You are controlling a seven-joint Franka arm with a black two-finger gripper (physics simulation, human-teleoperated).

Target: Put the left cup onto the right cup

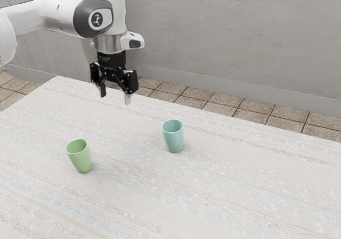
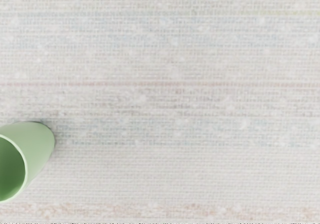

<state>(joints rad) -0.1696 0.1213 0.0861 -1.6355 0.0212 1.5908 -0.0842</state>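
Green left cup (image 1: 79,155) stands upright on the table (image 1: 240,185), well apart from our spread, empty jaws; an off-centre descent could tip it before we grip.

White rounded arm (image 1: 48,9); grey joint cap (image 1: 96,19) with white emblem; black two-finger gripper (image 1: 114,97), pale fingertips (image 1: 127,99).

Illumination is bright, even and diffuse across the table (image 1: 240,196) in both views. Shadows are limited to small, soft contact patches at the bases of the green cup (image 1: 79,155) and the teal cup (image 1: 172,135). The wall (image 1: 240,31) is uniformly lit. The white arm (image 1: 48,9) shows gentle shading underneath. In the wrist view the table renders pale, with faint shadow beside the green cup.
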